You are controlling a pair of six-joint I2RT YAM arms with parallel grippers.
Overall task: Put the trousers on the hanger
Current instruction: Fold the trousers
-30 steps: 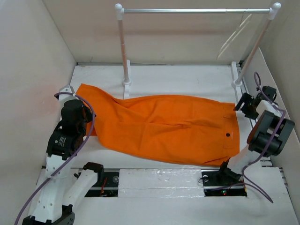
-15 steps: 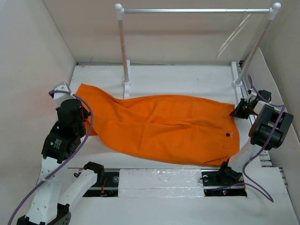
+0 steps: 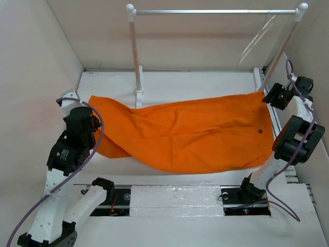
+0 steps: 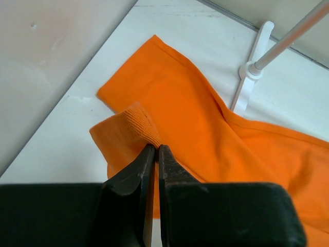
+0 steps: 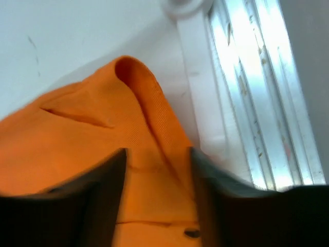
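The white table (image 3: pixel 195 82) carries the orange trousers (image 3: pixel 195 136) spread across it, the rack (image 3: pixel 138 92) standing behind them.

In the top view the hanger (image 3: pixel 255 40) is only a faint pale outline against the far right wall, its hook too thin to trace to the rack's bar (image 3: pixel 216 11). The left gripper (image 4: pixel 156 146) is hidden there under its own wrist. In its wrist view its black body covers the near cloth, and the trousers (image 4: pixel 216 134) run off the right edge. The right gripper (image 5: pixel 157 152) shows blurred around the waist corner, and a small dark mark (image 5: pixel 191 233) by the bottom edge is the trousers' button.
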